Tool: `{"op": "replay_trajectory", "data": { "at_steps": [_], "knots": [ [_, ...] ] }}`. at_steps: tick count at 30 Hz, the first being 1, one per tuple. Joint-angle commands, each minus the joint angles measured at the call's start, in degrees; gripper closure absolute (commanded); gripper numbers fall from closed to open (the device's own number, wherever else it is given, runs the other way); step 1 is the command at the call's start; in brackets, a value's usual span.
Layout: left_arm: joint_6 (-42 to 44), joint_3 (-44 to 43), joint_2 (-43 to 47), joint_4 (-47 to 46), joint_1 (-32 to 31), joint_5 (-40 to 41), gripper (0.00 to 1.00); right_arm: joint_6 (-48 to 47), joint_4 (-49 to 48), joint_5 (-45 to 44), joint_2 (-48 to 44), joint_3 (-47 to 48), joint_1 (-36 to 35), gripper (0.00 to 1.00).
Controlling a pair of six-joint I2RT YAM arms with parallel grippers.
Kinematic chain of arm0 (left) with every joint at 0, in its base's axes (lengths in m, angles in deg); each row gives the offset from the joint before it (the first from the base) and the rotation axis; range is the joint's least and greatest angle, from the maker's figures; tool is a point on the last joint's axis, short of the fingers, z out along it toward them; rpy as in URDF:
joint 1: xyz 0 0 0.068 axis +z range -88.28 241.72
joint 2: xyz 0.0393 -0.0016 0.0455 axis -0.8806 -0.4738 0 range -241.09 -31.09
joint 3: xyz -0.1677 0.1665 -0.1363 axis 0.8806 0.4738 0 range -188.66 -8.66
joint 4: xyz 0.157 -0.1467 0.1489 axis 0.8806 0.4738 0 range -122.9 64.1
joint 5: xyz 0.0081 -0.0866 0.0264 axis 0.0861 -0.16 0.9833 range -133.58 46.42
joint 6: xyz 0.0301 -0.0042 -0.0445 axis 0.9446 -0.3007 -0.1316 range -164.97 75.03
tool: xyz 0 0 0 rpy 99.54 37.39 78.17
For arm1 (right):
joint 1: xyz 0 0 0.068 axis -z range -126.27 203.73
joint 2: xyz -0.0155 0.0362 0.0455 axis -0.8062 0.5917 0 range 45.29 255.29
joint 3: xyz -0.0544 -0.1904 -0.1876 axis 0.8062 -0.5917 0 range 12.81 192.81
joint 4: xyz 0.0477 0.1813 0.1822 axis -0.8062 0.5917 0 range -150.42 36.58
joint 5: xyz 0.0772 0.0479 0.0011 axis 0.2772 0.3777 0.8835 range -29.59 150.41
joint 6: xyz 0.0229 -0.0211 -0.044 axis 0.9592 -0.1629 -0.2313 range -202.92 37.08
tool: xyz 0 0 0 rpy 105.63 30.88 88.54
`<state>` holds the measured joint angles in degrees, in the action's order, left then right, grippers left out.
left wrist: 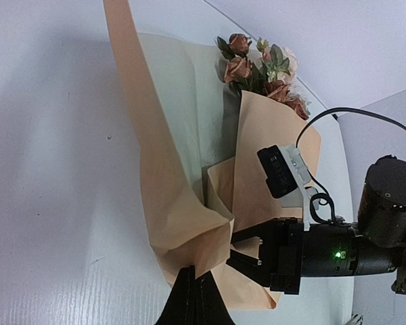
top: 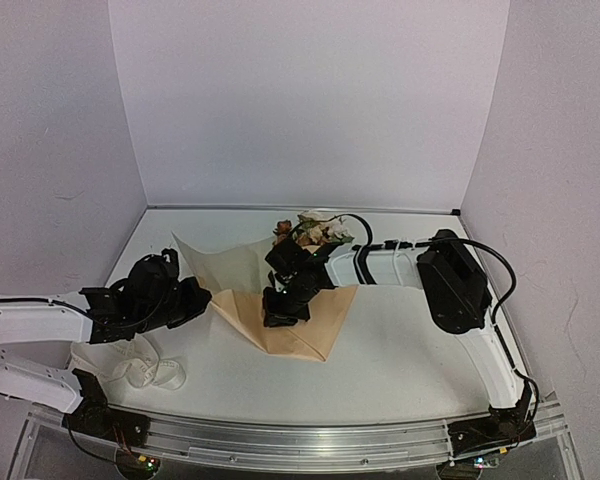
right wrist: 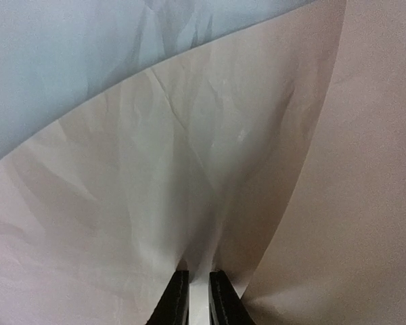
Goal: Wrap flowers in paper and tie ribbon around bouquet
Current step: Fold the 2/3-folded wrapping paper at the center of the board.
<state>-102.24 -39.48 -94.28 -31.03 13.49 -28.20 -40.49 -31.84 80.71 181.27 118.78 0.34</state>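
Mid-wrap at centre of the table (top: 410, 350): clamping the left corner of the paper (left wrist: 155, 169) in the left gripper (left wrist: 193, 301), nipping a middle flap in the right gripper (right wrist: 199, 298), beside flowers (left wrist: 257, 68) lying heads-far; next, probably folding across before fetching the near-left ribbon (top: 145, 372).

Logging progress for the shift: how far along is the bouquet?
Done: the flowers lie on the paper, with one side folded over them. In hand: the left claw and right claw each pinch a paper fold, and the wrap is loose. Left: closing the cone and tying the ribbon, which lies untouched, apart from the paper.
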Motion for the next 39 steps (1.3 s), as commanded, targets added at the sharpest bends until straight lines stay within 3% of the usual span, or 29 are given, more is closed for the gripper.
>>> {"op": "replay_trajectory", "data": {
  "at_steps": [1,11,18,25,36,39],
  "knots": [
    [6.62,-5.02,-2.17,-3.77,-0.20,-3.67,1.00,0.32,-2.40,2.77,-0.66,0.31,1.21,0.85],
    [16.54,-10.91,-8.52,-7.25,-0.20,-12.87,1.00,-5.18,-4.15,15.89,-11.94,-6.41,3.25,0.81],
    [21.22,-16.92,-14.97,-7.63,-0.20,-20.20,1.00,-8.61,-1.45,9.64,-24.42,-19.20,5.17,0.72],
    [25.64,-25.93,-24.39,-6.40,-0.88,-26.28,1.00,-7.04,-2.20,-1.88,-36.46,-39.77,9.31,0.59],
    [31.00,-44.06,-42.82,-0.21,-4.74,-32.18,1.00,-0.17,-13.38,0.10,-32.88,-48.60,15.66,0.54],
    [31.68,-48.25,-47.12,2.26,-5.03,-33.20,1.00,1.67,-15.60,1.62,-30.47,-47.89,16.51,0.60]
  ]
}}
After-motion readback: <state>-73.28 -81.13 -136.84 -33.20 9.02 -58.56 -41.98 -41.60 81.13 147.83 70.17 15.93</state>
